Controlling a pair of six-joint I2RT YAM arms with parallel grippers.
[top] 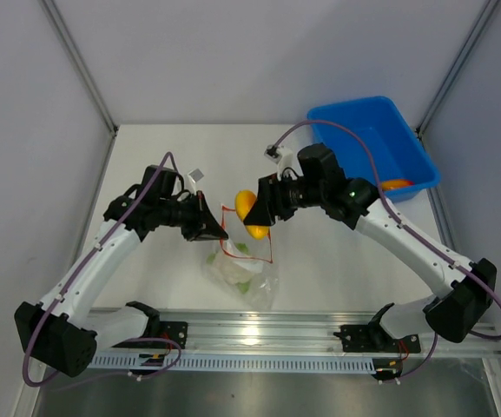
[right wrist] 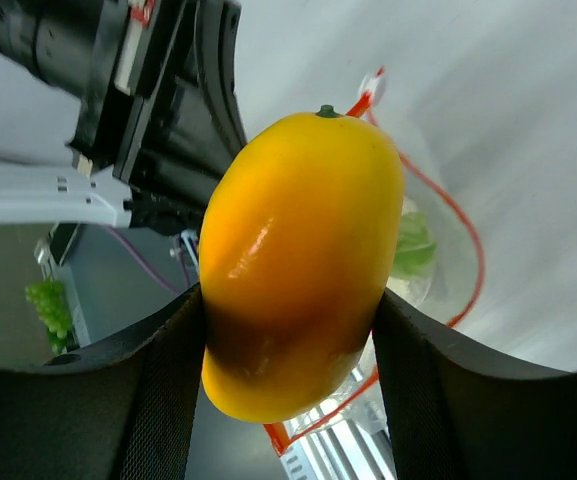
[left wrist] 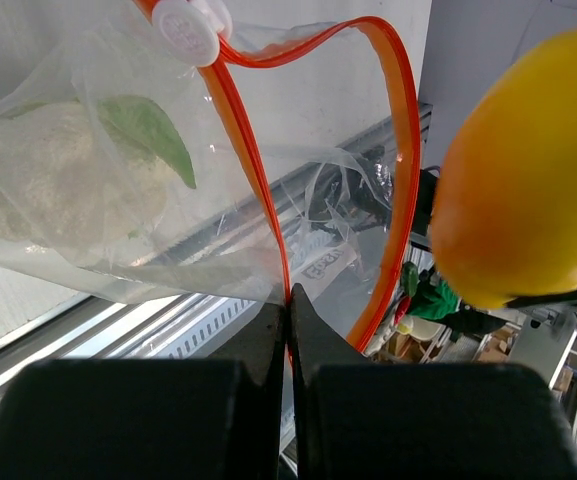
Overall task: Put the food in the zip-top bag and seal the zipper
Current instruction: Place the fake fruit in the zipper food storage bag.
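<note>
The zip-top bag [top: 243,268] hangs with its mouth held up and open, and the orange-red zipper [top: 248,236] forms a loop. My left gripper [top: 219,228] is shut on the zipper edge [left wrist: 268,200] at the mouth's left side. A white-and-green cauliflower piece [left wrist: 58,190] lies inside the bag. My right gripper [top: 261,211] is shut on a yellow-orange mango-like food piece [right wrist: 298,260], which it holds just above the open mouth. The bag's mouth [right wrist: 468,240] shows behind the mango in the right wrist view.
A blue bin [top: 380,139] stands at the back right with an orange food piece [top: 396,183] in its near corner. The zipper's white slider [left wrist: 190,28] sits at one end of the strip. A metal rail [top: 259,334] runs along the near table edge.
</note>
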